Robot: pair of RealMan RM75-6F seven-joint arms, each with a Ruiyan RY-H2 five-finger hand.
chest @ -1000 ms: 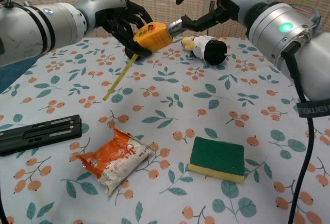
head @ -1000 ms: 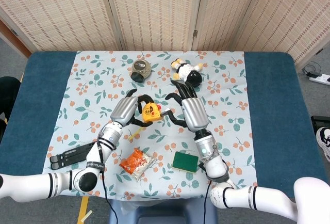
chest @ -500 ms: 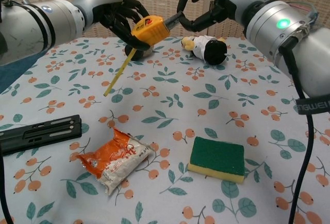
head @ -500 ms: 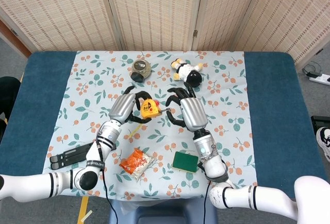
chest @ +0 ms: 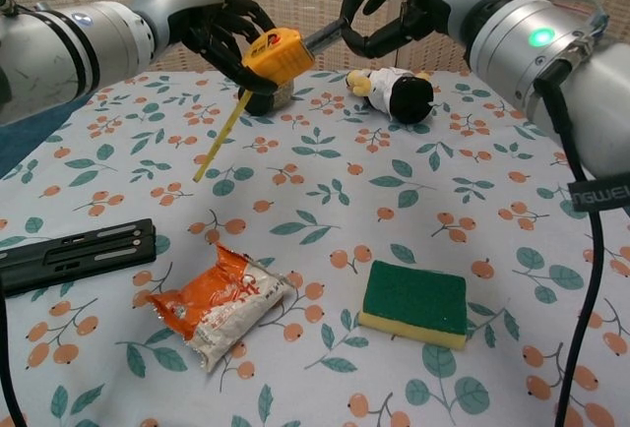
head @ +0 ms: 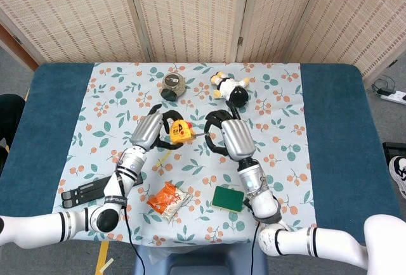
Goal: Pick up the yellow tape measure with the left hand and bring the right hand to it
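Your left hand (chest: 219,29) grips the yellow plastic tape measure (chest: 273,56) off the floral tablecloth (chest: 325,201), its yellow strip (chest: 219,139) trailing down to the near left. Just right of the case, your right hand (chest: 389,9) has its fingers curled, pinching the metal tip of the tape (chest: 323,33). In the head view the case (head: 177,131) sits between both hands, near the table's middle.

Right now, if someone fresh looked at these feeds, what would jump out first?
The yellow tape measure, held up above the floral tablecloth by the left hand, its yellow strip hanging down. Close beside it, the right hand pinches the tape's metal tip. Nearer the robot lie an orange snack packet and a green sponge.
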